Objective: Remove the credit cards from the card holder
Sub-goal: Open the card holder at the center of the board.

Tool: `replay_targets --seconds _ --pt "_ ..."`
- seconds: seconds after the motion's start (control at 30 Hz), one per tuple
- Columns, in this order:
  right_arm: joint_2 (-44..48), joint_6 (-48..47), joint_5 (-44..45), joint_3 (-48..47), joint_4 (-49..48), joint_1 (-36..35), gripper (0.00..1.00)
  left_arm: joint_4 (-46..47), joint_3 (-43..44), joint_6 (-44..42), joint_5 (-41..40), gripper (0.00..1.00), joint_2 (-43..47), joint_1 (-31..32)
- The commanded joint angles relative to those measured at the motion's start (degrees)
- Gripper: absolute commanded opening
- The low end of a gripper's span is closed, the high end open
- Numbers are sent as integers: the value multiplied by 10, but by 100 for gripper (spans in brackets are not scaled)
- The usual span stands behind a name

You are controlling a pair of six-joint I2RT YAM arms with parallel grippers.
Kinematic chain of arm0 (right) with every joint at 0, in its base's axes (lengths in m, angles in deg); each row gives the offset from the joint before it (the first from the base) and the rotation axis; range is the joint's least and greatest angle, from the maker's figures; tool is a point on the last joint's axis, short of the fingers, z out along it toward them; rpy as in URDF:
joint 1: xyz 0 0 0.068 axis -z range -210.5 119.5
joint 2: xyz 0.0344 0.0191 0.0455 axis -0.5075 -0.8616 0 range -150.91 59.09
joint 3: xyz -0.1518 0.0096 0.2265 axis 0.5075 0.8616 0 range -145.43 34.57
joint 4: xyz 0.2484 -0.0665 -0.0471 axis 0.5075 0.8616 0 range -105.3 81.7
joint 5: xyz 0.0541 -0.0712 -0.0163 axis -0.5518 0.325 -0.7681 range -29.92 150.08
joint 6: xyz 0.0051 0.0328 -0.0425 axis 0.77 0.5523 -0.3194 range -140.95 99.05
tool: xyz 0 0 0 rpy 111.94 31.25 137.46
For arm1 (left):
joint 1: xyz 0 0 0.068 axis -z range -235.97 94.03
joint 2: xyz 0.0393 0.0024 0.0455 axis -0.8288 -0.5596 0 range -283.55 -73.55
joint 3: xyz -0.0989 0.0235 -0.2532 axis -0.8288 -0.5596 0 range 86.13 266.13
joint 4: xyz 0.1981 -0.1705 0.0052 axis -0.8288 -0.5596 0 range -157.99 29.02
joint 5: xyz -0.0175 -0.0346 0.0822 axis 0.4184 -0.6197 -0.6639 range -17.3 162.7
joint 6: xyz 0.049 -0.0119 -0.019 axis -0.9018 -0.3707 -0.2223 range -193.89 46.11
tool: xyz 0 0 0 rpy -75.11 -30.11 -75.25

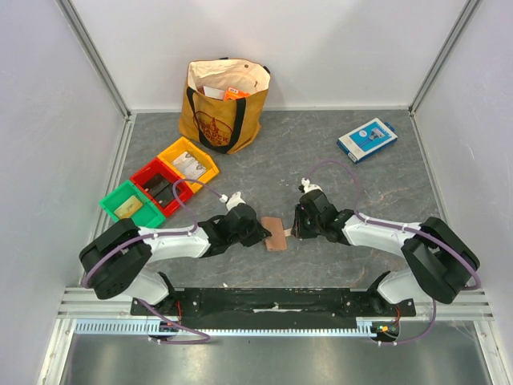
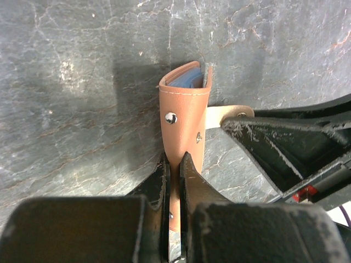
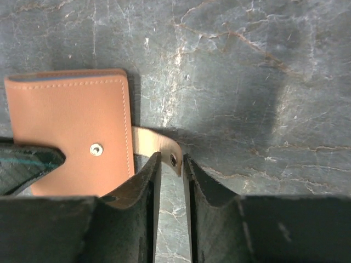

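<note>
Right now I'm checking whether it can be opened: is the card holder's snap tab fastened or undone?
Undone. The snap tab sticks out free beside the card holder, and the stud on its cover is bare.

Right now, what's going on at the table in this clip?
The left gripper is clamped on one edge of the card holder, between the two arms on the table. The right gripper has its jaws slightly apart around the end of the holder's snap tab, which hangs loose and unsnapped. The holder is only slightly parted, and no credit cards show outside it.
</note>
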Motion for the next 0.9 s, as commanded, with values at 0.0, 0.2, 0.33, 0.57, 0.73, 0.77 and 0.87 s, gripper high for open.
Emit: replay_targets --seconds 0.0,0.2,0.33,0.57,0.73,0.77,0.87 --pt "21 9 -40 11 -13 7 27 -25 3 -32 -34 3 -30 -11" --pt "23 4 -23 21 -7 17 0 -26 11 -52 -30 17 -32 -23" --pt "32 -1 -23 20 -7 24 0 -48 21 -77 -44 31 -24 -24" --pt "50 -2 -32 21 -7 38 0 -144 57 -140 -78 80 3 -21" --pt "53 -1 -39 21 -9 41 0 -222 118 -207 -135 84 23 22" --pt "53 -1 -39 21 -10 41 0 -235 135 -216 -145 84 17 34" --pt "52 -1 -39 20 -10 42 0 -260 188 -256 -185 85 -20 80"
